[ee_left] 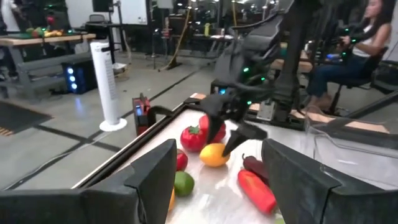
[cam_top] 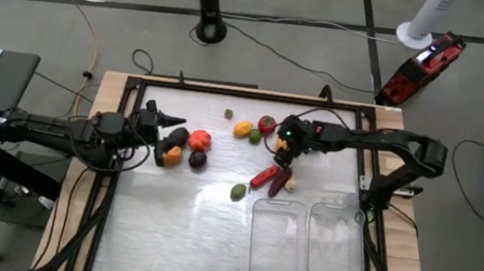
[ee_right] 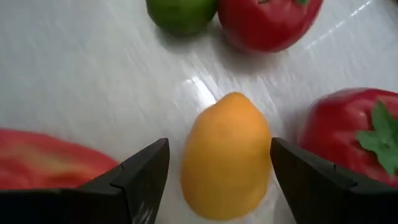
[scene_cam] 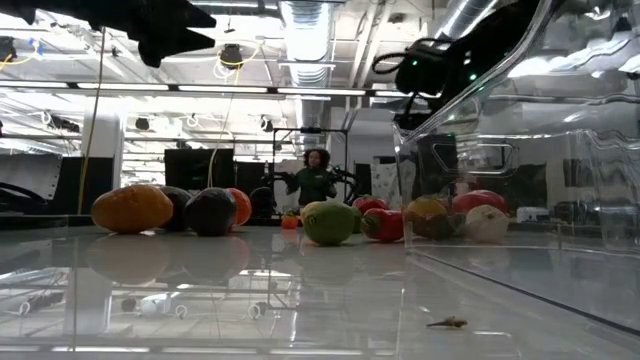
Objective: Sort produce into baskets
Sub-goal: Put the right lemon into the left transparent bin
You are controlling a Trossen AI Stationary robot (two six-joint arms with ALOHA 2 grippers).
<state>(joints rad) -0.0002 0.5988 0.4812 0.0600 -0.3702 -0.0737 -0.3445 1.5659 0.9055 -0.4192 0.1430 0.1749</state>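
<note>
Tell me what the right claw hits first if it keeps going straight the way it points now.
The yellow lemon. In the right wrist view it lies directly ahead, centred in the gap of the open right claw, whose fingers flank it. Whether they already touch it is unclear.

Two clear baskets (cam_top: 279, 245); roughly a dozen produce pieces (cam_top: 200, 139).

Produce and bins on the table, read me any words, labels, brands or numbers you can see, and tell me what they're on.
No readable text in any view.
Produce, e.g. the yellow lemon between the right gripper fingers: no stickers or labels visible.
Clear bins: no markings visible.
Red device on the floor: any lettering too small to read.
</note>
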